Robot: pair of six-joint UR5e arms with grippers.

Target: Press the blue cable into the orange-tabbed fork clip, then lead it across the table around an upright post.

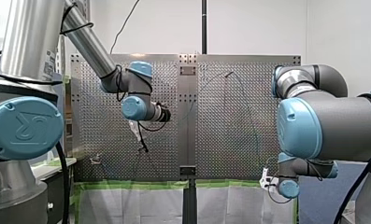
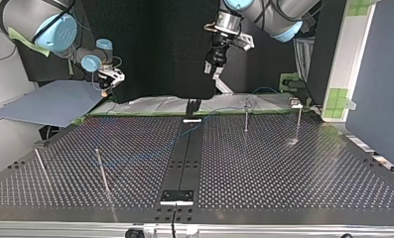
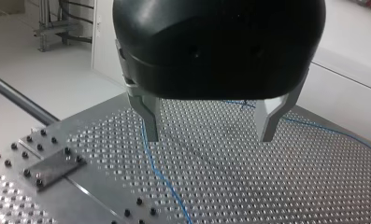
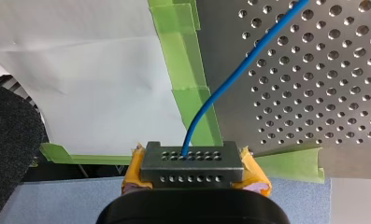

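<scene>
blue cable (image 4: 219,91) is running off the perforated table (image 4: 314,93), over green tape (image 4: 183,60), into my right gripper (image 4: 192,164), whose yellow-padded fingers (image 4: 254,176) are clamping it beyond the table's edge. my left gripper (image 3: 210,137) is hanging above the table, its metal fingers (image 3: 150,121) spread wide and holding nothing, with the cable lying beneath them. in the top view it is trailing past an upright post (image 2: 246,115).

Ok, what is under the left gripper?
The perforated table, with the blue cable running on it beside one finger of the open left gripper. The gripper's black body hides the table farther ahead.
</scene>
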